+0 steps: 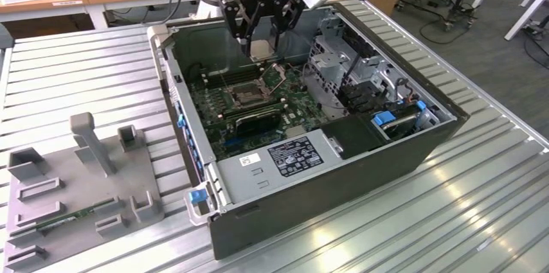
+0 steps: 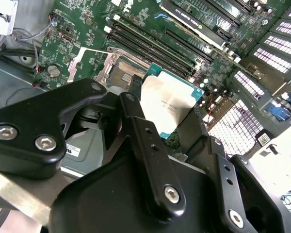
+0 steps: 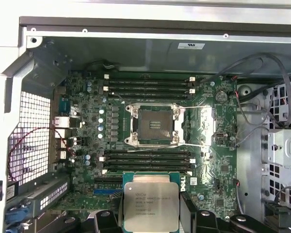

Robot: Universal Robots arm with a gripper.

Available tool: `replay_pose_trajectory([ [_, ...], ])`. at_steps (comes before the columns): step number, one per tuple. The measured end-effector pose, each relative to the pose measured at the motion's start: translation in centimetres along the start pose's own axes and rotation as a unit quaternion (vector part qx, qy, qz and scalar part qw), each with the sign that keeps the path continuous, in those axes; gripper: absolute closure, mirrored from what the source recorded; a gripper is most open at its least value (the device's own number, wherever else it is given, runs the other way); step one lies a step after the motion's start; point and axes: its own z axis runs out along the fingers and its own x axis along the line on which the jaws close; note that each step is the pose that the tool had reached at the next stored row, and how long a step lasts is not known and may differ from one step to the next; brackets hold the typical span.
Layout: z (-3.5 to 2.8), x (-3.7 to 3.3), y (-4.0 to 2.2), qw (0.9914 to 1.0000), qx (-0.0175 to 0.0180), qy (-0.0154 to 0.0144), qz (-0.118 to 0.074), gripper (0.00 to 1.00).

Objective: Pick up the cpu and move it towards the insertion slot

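Claw (image 1: 261,47) closed on the chip (image 1: 261,49), gripping it by two opposite edges, silvery face in plain sight in both wrist views (image 3: 148,206). Held in the air inside the open computer case (image 1: 446,115), above the green board (image 1: 257,103), touching nothing but the two black fingers (image 3: 186,211).

Socket (image 1: 243,95) seated on the board, shiny metal frame around a dark centre, its thin wire levers swung out to the sides. Apart from the chip, not under it: in the exterior view, lower and a little toward that view's left of the claw. In the first wrist view the socket (image 3: 155,124) stands beyond a bank of long black memory slots (image 3: 148,159), which runs between it and the held chip. In the second wrist view the socket (image 2: 117,73) peeks out just past one edge of the chip (image 2: 169,99).

Chip near square, so no long axis to speak of; edges roughly in line with the socket frame in the first wrist view, face level as far as can be judged. Judged: pick-up done, carry toward the socket under way, a sideways gap and a drop remaining.

Off to the exterior view's left, a grey tray (image 1: 73,218) on the ribbed tabletop (image 1: 86,67), a green memory stick (image 1: 73,215) lying in it.
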Motion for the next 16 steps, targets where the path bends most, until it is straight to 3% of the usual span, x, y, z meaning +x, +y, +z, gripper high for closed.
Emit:
replay_pose_trajectory([
  [5, 0.02, -0.01, 0.04, 1.0, 0.0, 0.0, 0.0, 0.45],
  [16, 1.02, -0.67, 1.65, 1.0, -0.0001, 0.0, 0.0, 0.45],
])
